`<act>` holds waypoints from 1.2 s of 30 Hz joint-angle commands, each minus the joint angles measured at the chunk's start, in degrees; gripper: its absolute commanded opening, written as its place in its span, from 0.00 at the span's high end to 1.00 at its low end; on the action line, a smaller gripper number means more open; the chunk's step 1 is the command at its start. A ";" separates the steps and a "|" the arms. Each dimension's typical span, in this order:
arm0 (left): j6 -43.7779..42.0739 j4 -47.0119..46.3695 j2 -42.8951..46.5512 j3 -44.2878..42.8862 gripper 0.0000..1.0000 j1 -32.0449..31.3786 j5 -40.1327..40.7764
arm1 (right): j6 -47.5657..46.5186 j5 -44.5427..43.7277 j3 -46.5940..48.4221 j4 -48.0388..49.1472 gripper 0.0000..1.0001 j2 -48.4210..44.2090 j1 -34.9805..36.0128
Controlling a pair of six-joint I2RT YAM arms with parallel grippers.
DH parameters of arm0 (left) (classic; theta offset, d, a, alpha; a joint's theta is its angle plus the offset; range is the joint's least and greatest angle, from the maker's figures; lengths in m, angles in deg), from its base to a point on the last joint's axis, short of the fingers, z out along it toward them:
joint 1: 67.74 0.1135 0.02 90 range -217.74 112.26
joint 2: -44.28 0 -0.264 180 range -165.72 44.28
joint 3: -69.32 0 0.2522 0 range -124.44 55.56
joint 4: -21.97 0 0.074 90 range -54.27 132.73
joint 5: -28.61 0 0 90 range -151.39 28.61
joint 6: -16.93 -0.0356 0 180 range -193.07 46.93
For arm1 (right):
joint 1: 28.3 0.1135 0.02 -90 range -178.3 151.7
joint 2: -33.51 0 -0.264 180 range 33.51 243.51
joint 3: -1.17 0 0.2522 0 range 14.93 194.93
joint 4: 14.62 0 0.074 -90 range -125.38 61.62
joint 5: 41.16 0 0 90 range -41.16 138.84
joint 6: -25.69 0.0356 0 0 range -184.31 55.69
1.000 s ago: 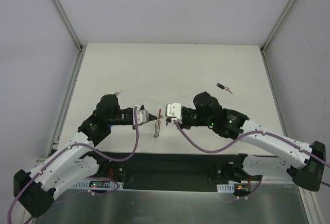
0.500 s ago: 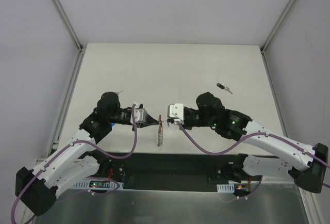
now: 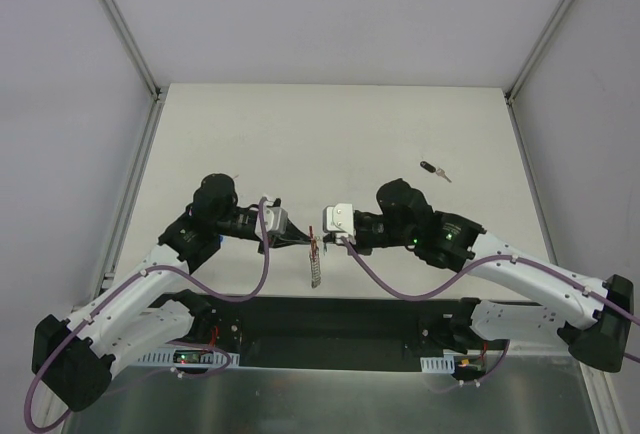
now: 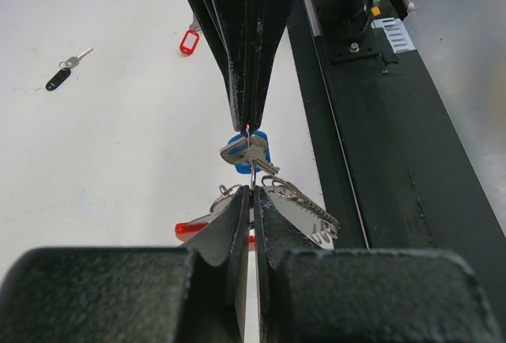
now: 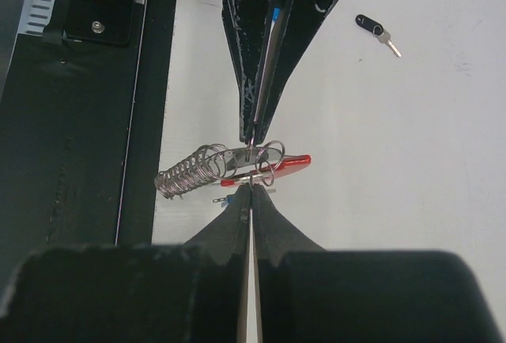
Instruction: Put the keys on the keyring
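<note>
Fingers (image 4: 229, 228) of the left gripper (image 3: 297, 242) are pressed together, and their tips are nipped onto a thin wire loop at the top of the keyring (image 3: 315, 260). The keyring is lifted off the table (image 3: 400, 124) and dangles between the two arms, with its silver coil hanging towards the near edge. From the right wrist camera, its curved red segment (image 5: 281, 167) lies across the coil, just under the left fingertips.

Just right of that pinch is a blue-headed key (image 4: 242, 151). It sits on the same thin wire, in the short gap between the two sets of tips.

Tip to tip with the left one, the right gripper (image 3: 324, 239) also has its fingers pressed together on that wire, directly above the blue head in the left wrist view. Whether they catch the key as well as the wire cannot be told.

A red-tagged key (image 4: 188, 41) lies on the table beside the right gripper's fingers. Farther right and well apart from both grippers, a black-tagged key (image 3: 431, 168) lies flat on the table.
</note>
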 commanded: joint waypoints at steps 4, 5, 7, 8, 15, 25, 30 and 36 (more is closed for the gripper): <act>0.09 -3.63 -0.38 -3.03 1.00 0.45 -3.67 | -0.69 2.20 2.12 0.14 0.99 0.09 -0.11; 0.18 -3.54 -0.55 -3.03 1.00 0.45 -3.85 | -0.69 2.11 2.03 0.22 0.99 0.09 -0.11; 0.27 -3.63 -0.73 -3.21 1.00 0.45 -3.94 | -0.78 2.11 2.03 0.57 0.99 0.09 -0.11; 0.27 -3.63 -0.82 -3.21 1.00 0.45 -4.03 | -0.69 2.11 2.03 0.57 0.99 0.18 -0.11; 0.45 -3.54 -1.35 -3.30 1.00 0.45 -4.38 | -0.51 2.20 2.29 0.93 0.99 0.53 -0.20; 0.54 -3.63 -1.79 -3.56 1.00 0.45 -4.73 | -0.34 2.37 2.38 1.45 0.99 0.71 -0.03; 0.54 -3.63 -1.96 -3.65 1.00 0.45 -4.73 | -0.08 2.20 2.29 2.07 0.99 0.88 -0.02; 0.36 -3.63 -1.96 -3.56 1.00 0.45 -4.29 | 0.28 2.90 2.12 2.42 0.99 0.53 -0.03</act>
